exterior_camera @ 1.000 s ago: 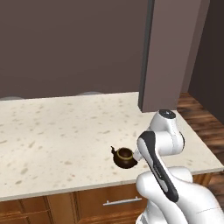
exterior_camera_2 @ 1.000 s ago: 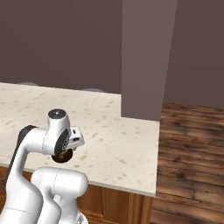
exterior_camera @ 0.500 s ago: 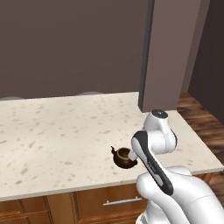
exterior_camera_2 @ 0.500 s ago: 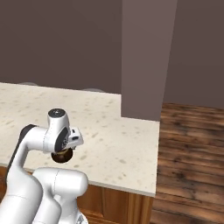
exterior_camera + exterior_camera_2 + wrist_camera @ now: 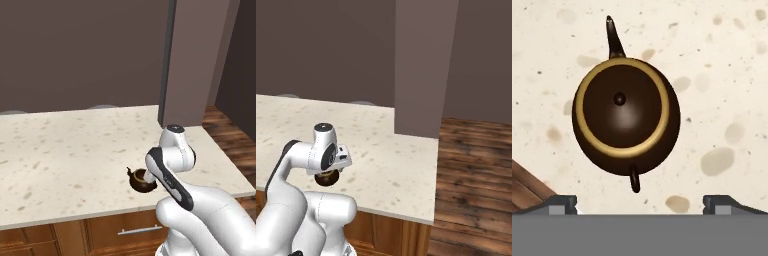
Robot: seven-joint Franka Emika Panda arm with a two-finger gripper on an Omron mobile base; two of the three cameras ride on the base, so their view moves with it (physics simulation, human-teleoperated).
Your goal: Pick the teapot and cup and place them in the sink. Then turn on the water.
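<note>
The teapot is squat, dark brown and gold-rimmed, and it stands upright on the speckled counter near the front edge. In the hand view the teapot sits just ahead of the tips, spout to the top and handle toward the bottom. My gripper hangs right above it, open, its fingertips wide apart with nothing between them. In the right base view the gripper points down onto the pot. The cup, the sink and the water are out of view.
A dark tall column stands on the counter's back right. The counter ends just right of the arm, with wooden floor beyond. Drawer fronts lie below the front edge. Two grey rounded tops show behind the far edge.
The arm has swung slightly left and the hand has settled over the teapot, covering more of it. The teapot has not moved. The jaws stay open.
</note>
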